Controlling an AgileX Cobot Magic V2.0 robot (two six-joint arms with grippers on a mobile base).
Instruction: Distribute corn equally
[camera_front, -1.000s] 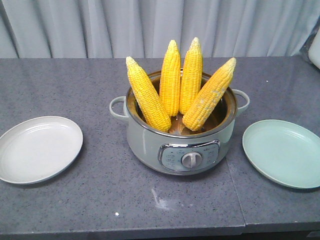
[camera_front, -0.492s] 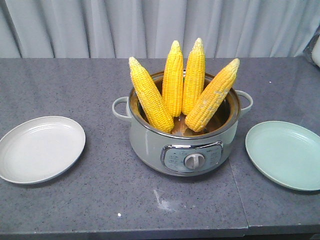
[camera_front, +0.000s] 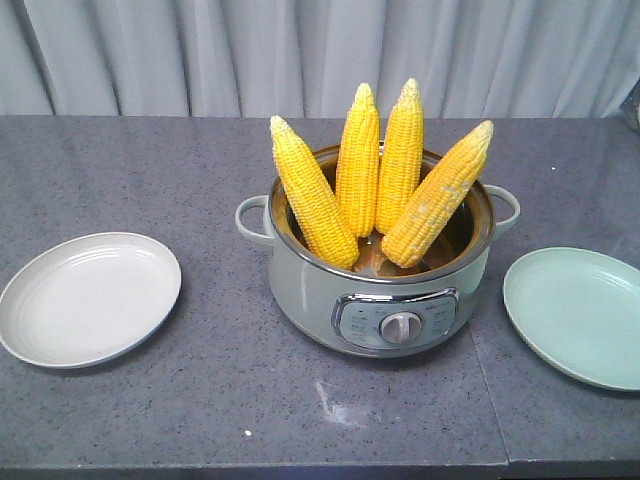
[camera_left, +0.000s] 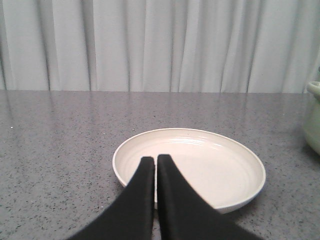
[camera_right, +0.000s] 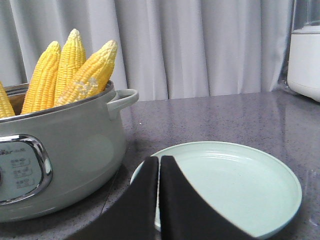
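Exterior front-facing and wrist views are showing we are only starting: the corn (camera_front: 358, 160) is standing in the pot (camera_front: 380, 290), and our left gripper (camera_left: 155, 159) and right gripper (camera_right: 159, 159) are sitting closed, needing to open for a cob.

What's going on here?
Nothing is being handled yet. All four corn cobs stand leaning in the pot, and the white plate and green plate are empty. The left hand is shut, low in front of the white plate; the right hand is shut in front of the green one.
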